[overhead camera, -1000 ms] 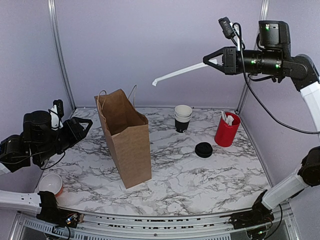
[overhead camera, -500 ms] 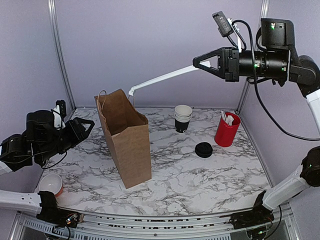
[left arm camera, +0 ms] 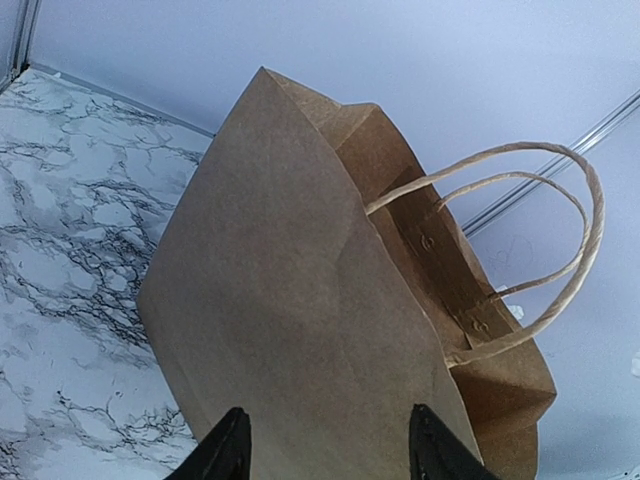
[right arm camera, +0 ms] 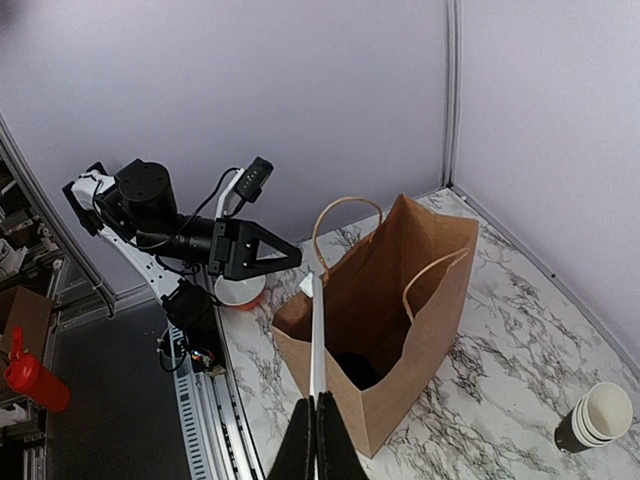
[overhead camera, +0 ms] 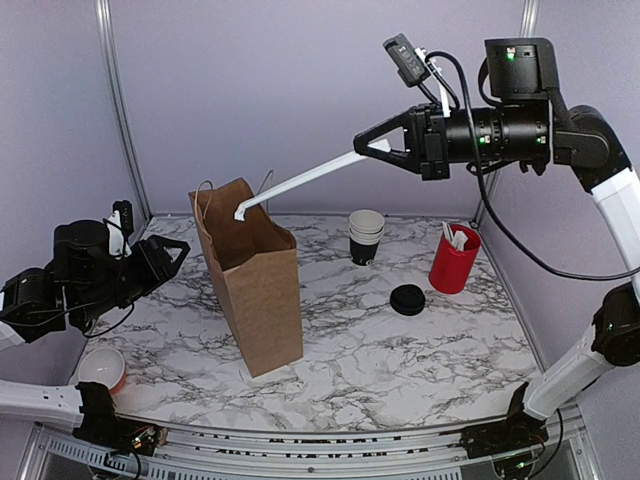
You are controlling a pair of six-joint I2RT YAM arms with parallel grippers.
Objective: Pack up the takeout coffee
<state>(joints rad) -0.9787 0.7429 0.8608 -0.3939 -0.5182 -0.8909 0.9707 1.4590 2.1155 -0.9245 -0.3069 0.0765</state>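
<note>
Packing is looking well along, judging by how things are lying. At the far left, near the table's [overhead camera: 400, 360] front edge, a small white-lined bowl [overhead camera: 101, 368] is sitting untouched. Next to the right, the left hand [overhead camera: 172, 262] is hovering half open and gripping nothing. It is aiming at the left side of the brown paper bag [overhead camera: 262, 290], with a gap showing between them in the top view.

The bag is standing upright and open. In the right wrist view a dark round shape is lying at its bottom, which I am taking to be the takeout coffee [right arm camera: 355, 368], though the shadow is hiding its details.

A long white stick [overhead camera: 300, 180] is slanting down from the right, its tip hanging right at the bag's mouth. Further right, the stack of cups [overhead camera: 366, 236], the loose black lid [overhead camera: 407, 299] and the red holder [overhead camera: 454, 259] of white sticks are standing apart on the table. High at the right, the right hand [overhead camera: 368, 147] is pinching the stick's upper end, fingers closed on it.

So the step in hand is adding the stick to the bag. The next move is calling for the tip to go down inside the opening, clear of the paper handles, before the fingers part.
</note>
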